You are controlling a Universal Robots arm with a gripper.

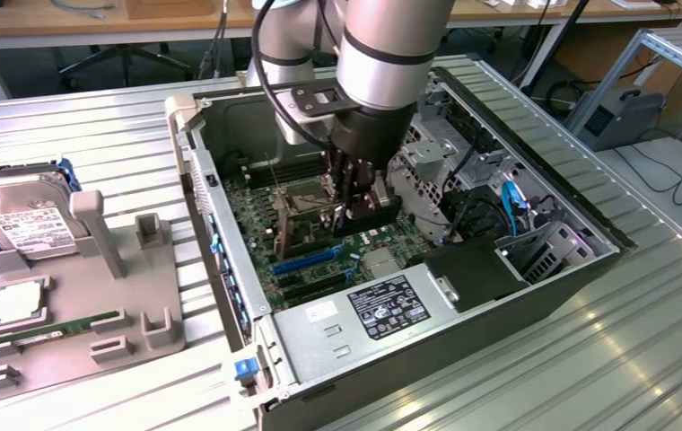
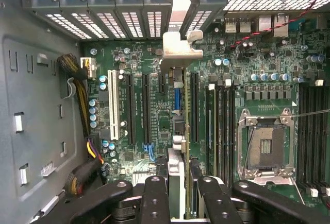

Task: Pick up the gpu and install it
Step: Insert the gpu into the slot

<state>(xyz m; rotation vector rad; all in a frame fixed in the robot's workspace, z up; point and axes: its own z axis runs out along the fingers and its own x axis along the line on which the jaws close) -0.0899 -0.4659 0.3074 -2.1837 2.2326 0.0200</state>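
My gripper (image 1: 357,205) reaches down into the open computer case (image 1: 215,193) and is shut on the gpu (image 1: 368,221), a thin dark card held on edge above the green motherboard (image 1: 299,229). In the wrist view the gpu's silvery bracket (image 2: 181,49) points toward the case's rear slot openings. The card's edge runs back between my two black fingers (image 2: 154,195), so the gripper (image 2: 183,184) straddles it. The card hangs in line with the long expansion slots (image 2: 145,108). I cannot tell whether its lower edge touches a slot.
A silver hard drive (image 1: 21,224), a CPU chip (image 1: 15,305) and a green RAM stick (image 1: 51,330) rest on a grey holder at the exterior view's left. Inside the case are the open CPU socket (image 2: 265,147), cable bundles (image 2: 85,105) and the power supply (image 1: 380,308).
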